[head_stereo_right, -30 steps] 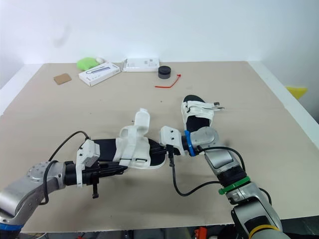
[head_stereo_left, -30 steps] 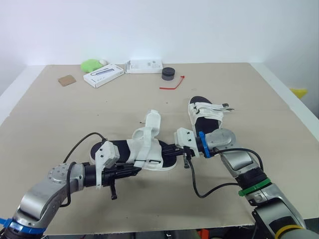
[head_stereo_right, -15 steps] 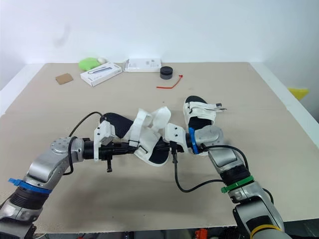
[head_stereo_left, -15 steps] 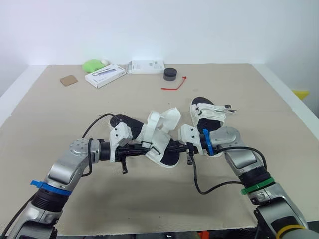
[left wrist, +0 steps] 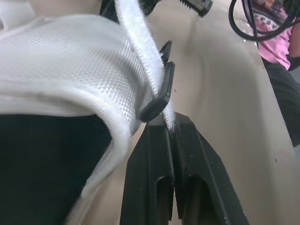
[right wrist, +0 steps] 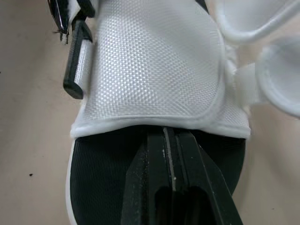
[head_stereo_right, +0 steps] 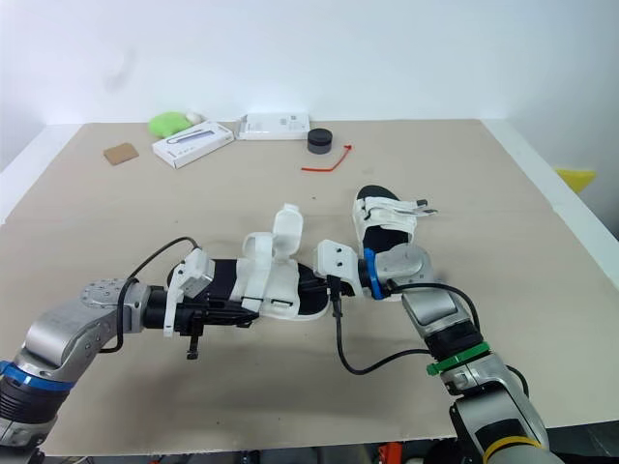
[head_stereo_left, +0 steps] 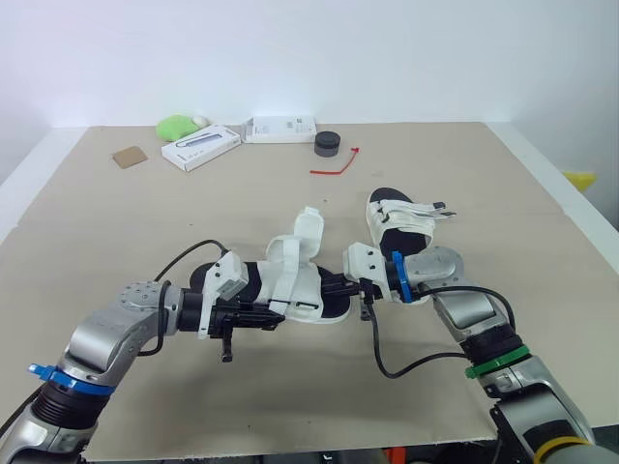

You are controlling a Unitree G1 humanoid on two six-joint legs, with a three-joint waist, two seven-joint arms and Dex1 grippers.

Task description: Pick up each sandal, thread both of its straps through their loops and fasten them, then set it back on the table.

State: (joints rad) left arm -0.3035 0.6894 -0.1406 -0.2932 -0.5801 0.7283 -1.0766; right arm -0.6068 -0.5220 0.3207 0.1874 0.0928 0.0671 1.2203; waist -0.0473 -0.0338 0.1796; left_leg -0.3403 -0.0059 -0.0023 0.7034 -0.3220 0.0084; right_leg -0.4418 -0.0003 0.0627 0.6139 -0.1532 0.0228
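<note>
- The left claw [head_stereo_left: 272, 317], at the left end of the open sandal [head_stereo_left: 290, 282], is clamped tight on a white strap [left wrist: 149, 70] right beside its black loop [left wrist: 157, 93]
- The open sandal sits mid-counter [head_stereo_left: 145, 232] between both claws, a loose flap [head_stereo_left: 309, 224] standing up from it; whether it touches the counter I cannot tell
- The right claw [head_stereo_left: 331, 287], at the open sandal's right end, has its fingers pressed together, tips at the edge of the white upper [right wrist: 154, 70]
- The second sandal [head_stereo_left: 398, 220] rests just beyond the open sandal's right end

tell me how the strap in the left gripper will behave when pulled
Probably floppy, though the strap now runs taut through its black loop into the left gripper. Likely light and thin, so it may slip free. The right gripper holding the sandal should help.
</note>
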